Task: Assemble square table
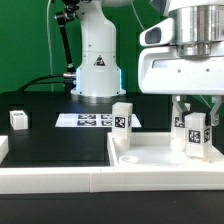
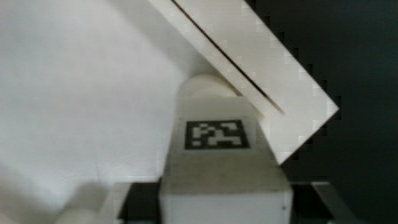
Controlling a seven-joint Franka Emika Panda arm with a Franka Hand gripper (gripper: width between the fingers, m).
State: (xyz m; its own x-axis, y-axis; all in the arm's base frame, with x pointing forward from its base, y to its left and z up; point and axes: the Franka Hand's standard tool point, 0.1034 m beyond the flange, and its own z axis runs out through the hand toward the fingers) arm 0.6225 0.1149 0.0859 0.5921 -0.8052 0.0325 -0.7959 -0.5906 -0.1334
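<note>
Clearly my claw (image 1: 196, 120) is clamped on a leg (image 1: 196, 138), upright at the corner of the tabletop (image 1: 150, 157) on the exterior view's right; it looks light, stiff, smooth plastic, so I judge gripping its flat sides, high up, safest.

The marker board (image 1: 92, 120) lies flat on the black desk (image 1: 50, 143), middle of the frame. A long low white wall (image 1: 55, 180) runs along the bottom.

From the exterior view's left: a loose leg (image 1: 18, 119) is being carried by the desk (image 1: 50, 145), a standing leg (image 1: 122, 118) by the tabletop (image 1: 150, 166), with a gripped leg (image 1: 196, 133) rightmost.
</note>
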